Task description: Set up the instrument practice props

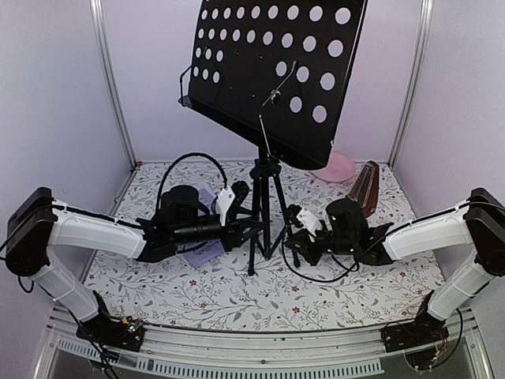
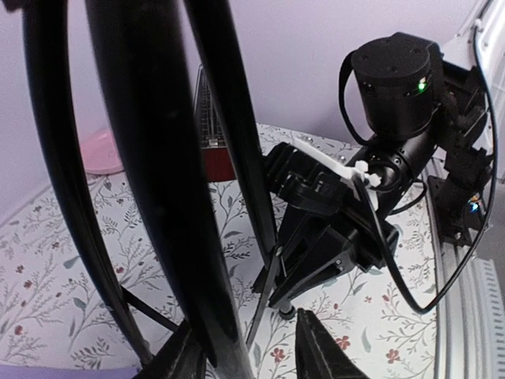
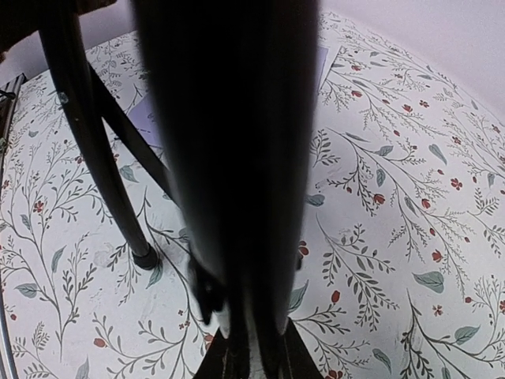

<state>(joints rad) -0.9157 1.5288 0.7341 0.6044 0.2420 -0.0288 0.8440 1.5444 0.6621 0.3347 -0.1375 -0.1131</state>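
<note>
The left gripper has its jaws apart around a tripod leg — the leg lies against one finger, with a gap to the other. The right gripper has its jaws pressed tight on another leg of the same black music stand, which stands upright at the middle of the floral counter. The sheet-music pages lie flat, left of the middle. The metronome stands near the far right corner — just beside the pink plate.
</note>
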